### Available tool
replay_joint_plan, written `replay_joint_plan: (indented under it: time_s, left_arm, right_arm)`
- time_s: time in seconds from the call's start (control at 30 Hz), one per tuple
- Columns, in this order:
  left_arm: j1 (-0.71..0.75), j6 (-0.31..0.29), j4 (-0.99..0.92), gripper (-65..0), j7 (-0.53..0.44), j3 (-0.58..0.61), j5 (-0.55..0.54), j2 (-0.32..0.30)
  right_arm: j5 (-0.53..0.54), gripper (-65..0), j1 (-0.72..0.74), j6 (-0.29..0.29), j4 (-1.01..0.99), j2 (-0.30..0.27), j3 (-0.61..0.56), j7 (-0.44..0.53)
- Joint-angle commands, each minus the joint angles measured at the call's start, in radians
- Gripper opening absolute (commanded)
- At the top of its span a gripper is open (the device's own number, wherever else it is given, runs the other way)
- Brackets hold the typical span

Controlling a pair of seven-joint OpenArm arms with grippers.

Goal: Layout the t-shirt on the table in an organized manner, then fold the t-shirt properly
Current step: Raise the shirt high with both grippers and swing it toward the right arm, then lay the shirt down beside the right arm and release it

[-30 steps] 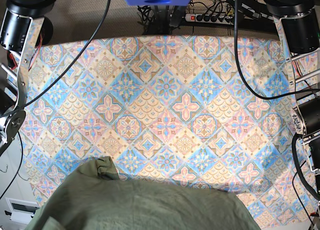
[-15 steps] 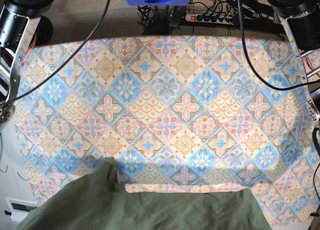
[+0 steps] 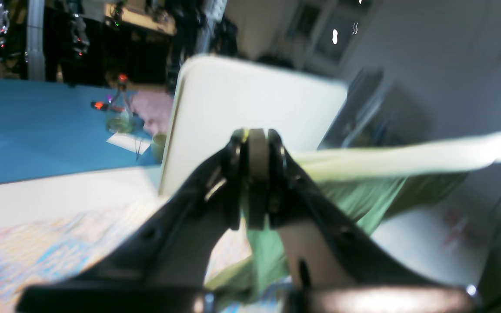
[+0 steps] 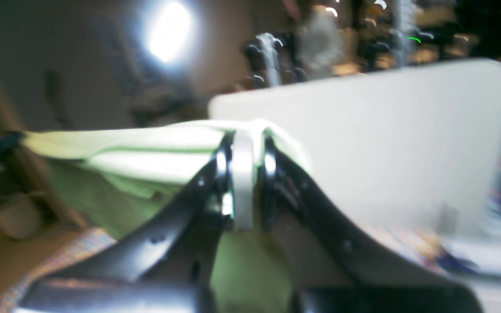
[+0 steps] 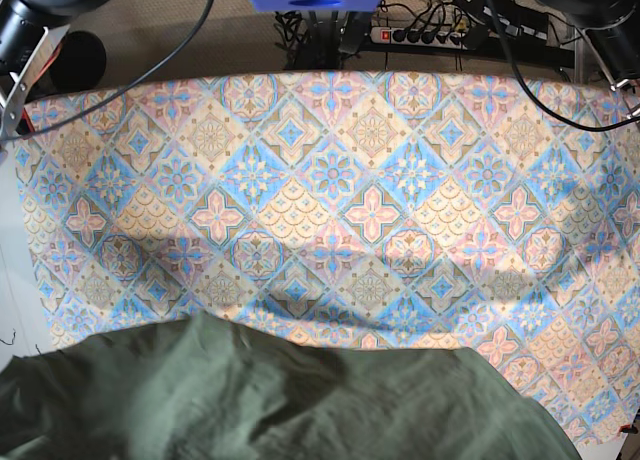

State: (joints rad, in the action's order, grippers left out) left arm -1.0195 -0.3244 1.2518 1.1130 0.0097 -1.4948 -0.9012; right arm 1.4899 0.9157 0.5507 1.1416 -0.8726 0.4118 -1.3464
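The shirt [image 5: 270, 395] is held off the table [image 5: 330, 200] by both grippers. In the base view it fills the lower edge of the frame as a broad, wrinkled olive sheet, with its far edge lying across the near part of the patterned cloth.

Left gripper [image 3: 257, 182]: jaws together, clamped on the shirt. The fabric is pinched between the pads and runs away from the gripper to one side as a taut, pale-lit band; more fabric hangs below the fingertips. The table cloth shows below and to the other side of the gripper, blurred.

Right gripper [image 4: 242, 182]: jaws together, clamped on the shirt. The fabric wraps over the fingertips, stretches sideways from them as a flat band, and drops beneath the jaws. A strip of patterned cloth shows below the gripper.

Both wrist views are blurred; which part of the shirt each gripper holds cannot be told. Neither gripper is visible in the base view.
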Motion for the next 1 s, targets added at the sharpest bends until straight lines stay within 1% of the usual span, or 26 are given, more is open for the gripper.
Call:
replay_joint_plan:
  time_s: [0.0,0.07,0.2,0.3,0.37,0.53,0.6,0.67,0.7,0.77,0.87,0.97]
  left_arm:
    - [-0.023,-0.003,0.027,-65.0,-0.038,-0.014,0.011,-0.037]
    - [-0.02,-0.034,0.053,-65.0,-0.023,-0.014,0.011,-0.065]
    - [-0.02,-0.083,0.102,-65.0,0.011,-0.014,0.011,-0.109]
    - [-0.015,-0.095,0.159,-65.0,0.026,-0.014,0.011,-0.161]
    - [-0.005,-0.095,0.182,-65.0,0.026,-0.029,0.011,-0.19]
    - [0.07,-0.104,0.231,-65.0,0.078,-0.165,0.011,-0.249]
    - [0.133,-0.135,0.28,-65.0,0.082,-0.218,0.011,-0.292]
    - [0.216,-0.17,0.332,-65.0,0.083,-0.297,0.011,-0.325]
    - [0.275,-0.183,0.343,-65.0,0.083,-0.347,0.011,-0.332]
    - [0.377,-0.187,0.357,-65.0,0.083,-0.436,0.011,-0.33]
    - [0.526,-0.187,0.378,-65.0,0.077,-0.557,0.011,-0.322]
    - [0.643,-0.186,0.394,-65.0,0.075,-0.65,0.011,-0.252]
  right_arm:
    - [-0.006,-64.3,-0.002,-0.001,0.019,-0.029,0.031,0.037]
    - [-0.006,-64.3,-0.059,0.049,0.039,-0.063,0.081,0.025]
    - [-0.006,-64.3,-0.189,0.145,0.082,-0.101,0.201,0.022]
    - [-0.006,-64.3,-0.317,0.147,0.137,-0.138,0.299,0.009]
    - [-0.006,-64.3,-0.41,0.147,0.174,-0.144,0.368,0.009]
    - [-0.006,-64.3,-0.665,0.147,0.277,-0.145,0.571,0.009]
    - [-0.006,-64.3,-0.777,0.147,0.321,-0.142,0.658,0.009]
    - [-0.006,-64.3,-0.895,0.147,0.363,-0.138,0.752,0.009]
    - [-0.006,-64.3,-0.959,0.147,0.378,-0.136,0.8,0.012]
    - [-0.006,-64.3,-1.041,0.147,0.397,-0.115,0.858,0.018]
    - [-0.006,-64.3,-1.071,0.147,0.427,-0.081,0.867,0.02]
    - [-0.006,-64.3,-1.075,0.147,0.45,-0.058,0.829,0.02]
